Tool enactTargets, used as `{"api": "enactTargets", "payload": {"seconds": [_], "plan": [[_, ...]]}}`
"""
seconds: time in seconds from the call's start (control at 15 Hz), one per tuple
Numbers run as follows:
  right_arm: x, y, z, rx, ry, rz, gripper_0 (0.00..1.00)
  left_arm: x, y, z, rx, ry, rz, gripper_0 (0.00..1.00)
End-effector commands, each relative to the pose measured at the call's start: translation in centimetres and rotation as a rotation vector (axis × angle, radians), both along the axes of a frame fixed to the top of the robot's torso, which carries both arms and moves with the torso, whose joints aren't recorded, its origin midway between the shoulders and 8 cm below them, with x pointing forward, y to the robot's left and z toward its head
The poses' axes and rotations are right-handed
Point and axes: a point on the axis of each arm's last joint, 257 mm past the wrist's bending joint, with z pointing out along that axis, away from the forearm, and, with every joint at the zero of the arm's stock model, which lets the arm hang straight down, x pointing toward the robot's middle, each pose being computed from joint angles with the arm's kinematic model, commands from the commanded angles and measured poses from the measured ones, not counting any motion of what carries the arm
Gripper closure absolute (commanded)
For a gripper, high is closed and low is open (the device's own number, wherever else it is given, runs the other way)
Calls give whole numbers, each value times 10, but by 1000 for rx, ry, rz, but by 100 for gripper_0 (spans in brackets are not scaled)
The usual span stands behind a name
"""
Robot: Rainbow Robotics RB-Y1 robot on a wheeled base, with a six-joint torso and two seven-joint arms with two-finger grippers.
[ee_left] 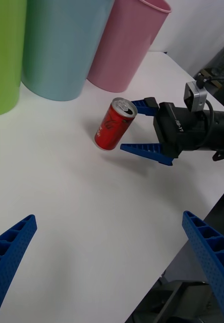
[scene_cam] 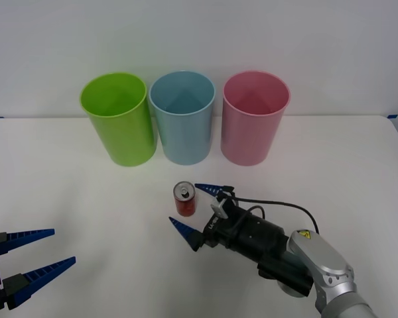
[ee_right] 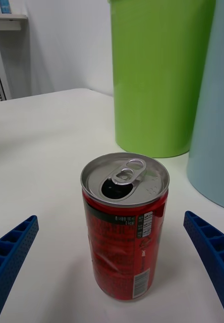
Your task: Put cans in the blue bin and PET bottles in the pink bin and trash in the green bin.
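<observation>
Straddling the red can [scene_cam: 184, 199], my right gripper [scene_cam: 191, 210] is spread wide, fingers either side, not touching it. Can stands upright on the white table [scene_cam: 66, 192], near of the blue bin [scene_cam: 183, 116]. Green bin [scene_cam: 118, 118] left, pink bin [scene_cam: 255, 116] right. My left gripper [scene_cam: 34, 255] waits near-left, also spread.

We see a glossy red metal can [ee_right: 124, 227] with a brushed silver top, smooth plastic bins, ribbed blue plastic pincer fingers [ee_right: 213, 252], and a matt white surface [scene_cam: 66, 192].
</observation>
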Motion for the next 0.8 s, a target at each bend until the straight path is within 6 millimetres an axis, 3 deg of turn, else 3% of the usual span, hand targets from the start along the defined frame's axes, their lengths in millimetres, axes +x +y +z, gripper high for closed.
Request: {"api": "enactTargets", "payload": {"seconds": [0.07, 0.8], "plan": [[4, 5, 0, -7, 0, -14, 0, 0, 0, 0, 0, 0, 0, 0], [12, 9, -1, -8, 23, -53, 0, 0, 0, 0, 0, 0, 0, 0]]}}
